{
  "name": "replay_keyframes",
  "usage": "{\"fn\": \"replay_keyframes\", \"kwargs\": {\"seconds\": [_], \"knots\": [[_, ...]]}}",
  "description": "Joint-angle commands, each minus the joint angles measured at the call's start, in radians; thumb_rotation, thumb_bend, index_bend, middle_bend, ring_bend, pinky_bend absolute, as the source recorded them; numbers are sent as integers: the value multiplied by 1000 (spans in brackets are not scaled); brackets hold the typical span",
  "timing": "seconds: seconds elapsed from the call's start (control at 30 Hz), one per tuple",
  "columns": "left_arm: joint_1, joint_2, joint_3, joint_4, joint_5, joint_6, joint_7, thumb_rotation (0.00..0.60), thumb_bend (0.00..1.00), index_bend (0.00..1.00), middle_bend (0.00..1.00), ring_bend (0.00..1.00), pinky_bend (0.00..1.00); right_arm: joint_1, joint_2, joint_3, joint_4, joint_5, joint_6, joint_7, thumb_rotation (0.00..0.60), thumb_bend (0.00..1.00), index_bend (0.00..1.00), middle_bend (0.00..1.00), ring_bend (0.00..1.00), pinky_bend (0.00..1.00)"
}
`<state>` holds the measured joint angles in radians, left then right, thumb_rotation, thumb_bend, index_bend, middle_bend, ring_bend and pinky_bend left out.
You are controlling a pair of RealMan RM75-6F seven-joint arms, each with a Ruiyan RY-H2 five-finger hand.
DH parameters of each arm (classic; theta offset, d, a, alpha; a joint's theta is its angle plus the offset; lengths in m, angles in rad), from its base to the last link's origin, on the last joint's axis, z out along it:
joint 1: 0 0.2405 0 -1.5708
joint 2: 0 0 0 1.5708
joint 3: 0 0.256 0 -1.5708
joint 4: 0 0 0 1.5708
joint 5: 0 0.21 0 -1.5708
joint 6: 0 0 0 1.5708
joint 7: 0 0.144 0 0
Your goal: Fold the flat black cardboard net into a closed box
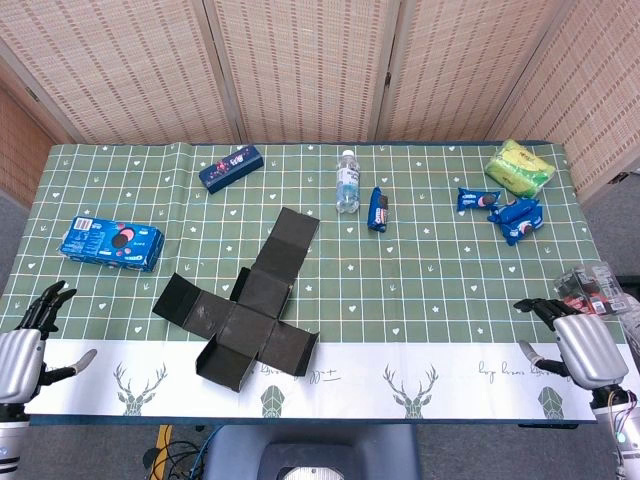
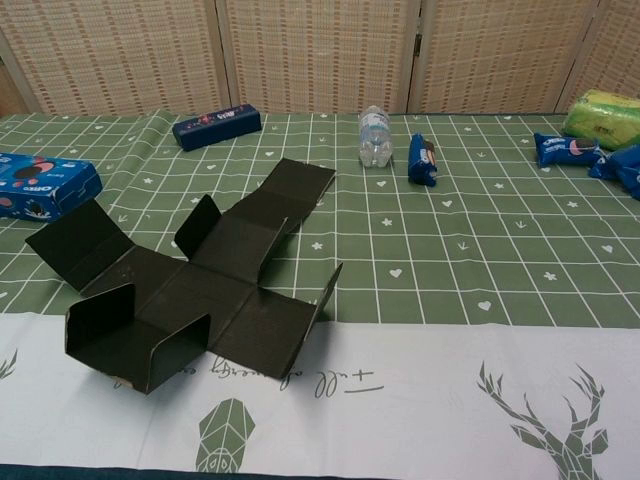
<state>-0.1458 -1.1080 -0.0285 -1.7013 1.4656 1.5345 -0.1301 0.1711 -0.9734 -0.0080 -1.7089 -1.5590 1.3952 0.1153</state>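
Note:
The black cardboard net [image 1: 250, 305] lies spread on the table left of centre, cross-shaped, with several flaps partly raised. In the chest view the net [image 2: 190, 285] shows its near end panel standing up and side flaps tilted. My left hand [image 1: 28, 345] hangs at the table's near left corner, fingers apart, holding nothing, well left of the net. My right hand [image 1: 578, 340] hangs at the near right corner, fingers apart and empty, far from the net. Neither hand shows in the chest view.
A blue cookie box [image 1: 111, 243] lies at the left. A dark blue box [image 1: 230, 167], a water bottle [image 1: 347, 181] and a blue packet [image 1: 378, 209] stand behind the net. Blue snack packets [image 1: 500, 208] and a green pack [image 1: 520, 165] sit far right.

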Motion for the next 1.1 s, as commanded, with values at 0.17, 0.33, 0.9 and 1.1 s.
{"fn": "replay_keyframes", "kwargs": {"seconds": [0.17, 0.33, 0.9, 1.1], "knots": [[5, -2, -6, 8, 9, -5, -5, 600, 162, 135, 92, 144, 417, 23, 6, 7, -18, -12, -35, -22, 600, 344, 293, 351, 398, 512], [4, 3, -12, 11, 10, -18, -11, 600, 162, 135, 92, 144, 417, 113, 56, 20, -72, -46, -158, -73, 600, 344, 292, 324, 469, 553], [34, 27, -4, -5, 47, 2, -16, 600, 163, 135, 92, 143, 417, 587, -117, 172, -100, 161, -760, -264, 600, 675, 126, 212, 727, 947], [43, 32, -5, -12, 48, 4, -14, 600, 163, 135, 92, 143, 417, 716, -257, 196, -7, 284, -847, -354, 600, 774, 117, 167, 734, 970]]}}
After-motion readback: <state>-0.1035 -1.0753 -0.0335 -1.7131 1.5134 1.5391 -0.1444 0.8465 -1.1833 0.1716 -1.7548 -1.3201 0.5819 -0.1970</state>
